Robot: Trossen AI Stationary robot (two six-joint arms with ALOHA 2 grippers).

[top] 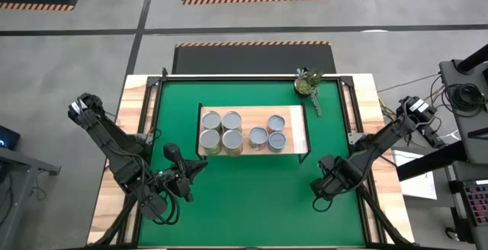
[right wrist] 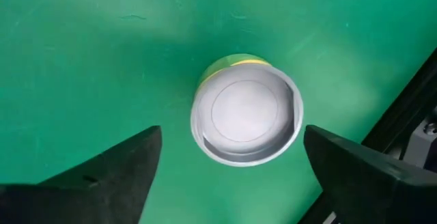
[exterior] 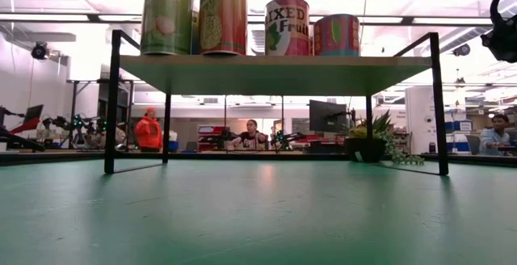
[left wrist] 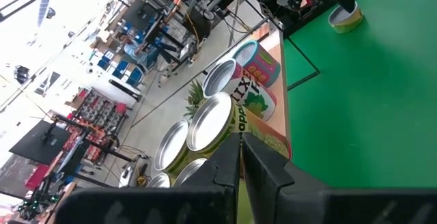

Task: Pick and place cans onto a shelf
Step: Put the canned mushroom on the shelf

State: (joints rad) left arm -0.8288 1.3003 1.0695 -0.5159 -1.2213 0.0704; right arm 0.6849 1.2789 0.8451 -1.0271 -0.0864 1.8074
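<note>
Mat (top: 252,189) of green covering most of a pale wooden table (top: 133,139), seen from above. Near its middle, a low shelf (top: 297,124) with light wood top and thin black frame, carrying seven cans (top: 221,132) with silver tops: four packed in a square at the left end, three close together toward the right. From table height, tall fruit-label cans (exterior: 223,16) standing upright on the shelf top (exterior: 275,65), with people at desks in the room beyond. Small potted plant (top: 308,83) at the mat's far right corner. Left gripper (top: 200,165) just beside the shelf's near left corner, fingers almost together, holding nothing. Right gripper (top: 319,175) over the mat near the shelf's near right corner, fingers (right wrist: 116,176) spread wide on either side of one last can (right wrist: 246,109), upright on the mat, not touched.
</note>
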